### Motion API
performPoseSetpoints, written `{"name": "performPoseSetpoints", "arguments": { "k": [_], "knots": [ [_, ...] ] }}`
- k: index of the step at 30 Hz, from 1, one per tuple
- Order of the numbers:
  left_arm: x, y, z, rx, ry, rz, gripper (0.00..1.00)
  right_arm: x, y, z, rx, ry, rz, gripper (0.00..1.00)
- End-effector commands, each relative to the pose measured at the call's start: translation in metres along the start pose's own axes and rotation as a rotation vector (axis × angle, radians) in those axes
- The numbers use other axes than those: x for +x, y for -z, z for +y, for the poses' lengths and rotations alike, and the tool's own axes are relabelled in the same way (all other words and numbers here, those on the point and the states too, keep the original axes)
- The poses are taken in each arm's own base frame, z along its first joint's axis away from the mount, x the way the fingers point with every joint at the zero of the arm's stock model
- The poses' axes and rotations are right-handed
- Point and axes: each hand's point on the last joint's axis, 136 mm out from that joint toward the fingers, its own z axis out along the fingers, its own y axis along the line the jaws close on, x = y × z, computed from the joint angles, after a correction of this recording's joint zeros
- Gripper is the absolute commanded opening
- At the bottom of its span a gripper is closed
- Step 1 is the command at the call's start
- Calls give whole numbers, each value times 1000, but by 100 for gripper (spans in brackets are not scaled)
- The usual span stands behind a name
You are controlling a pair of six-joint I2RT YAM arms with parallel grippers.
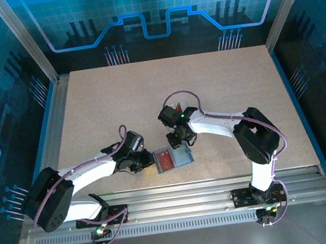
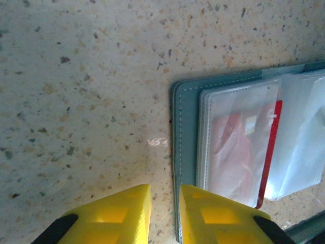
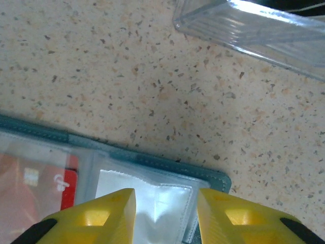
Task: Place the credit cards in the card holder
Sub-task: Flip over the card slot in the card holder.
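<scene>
Item: card holder (image 1: 182,156), lying open flat on the table (image 1: 207,92) near its front edge, between my two grippers.
Contents: one red credit card (image 2: 269,152) in a clear sleeve (image 2: 238,101); its pale marks are too blurred to read. My left gripper (image 2: 165,213): jaws a narrow slit apart, holding nothing, at the holder's stitched edge. My right gripper (image 3: 166,216): jaws moderately apart, holding nothing, over a second clear sleeve (image 3: 147,193).

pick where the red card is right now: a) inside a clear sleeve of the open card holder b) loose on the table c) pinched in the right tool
a: the red card lies under a clear sleeve inside the opened card holder.
</scene>
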Motion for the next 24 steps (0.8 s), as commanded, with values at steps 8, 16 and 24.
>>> {"name": "performPoseSetpoints", "arguments": {
  "k": [8, 16, 24],
  "knots": [
    [1, -15, -5, 9, -12, 30, 22, 20, -25, 8, 32, 33, 81, 36],
    [5, -22, 2, -6, -7, 42, 21, 33, -34, 12, 37, 28, 111, 24],
    [11, -29, 13, -29, -1, 54, 21, 27, -18, 10, 81, 43, 76, 7]
  ]
}}
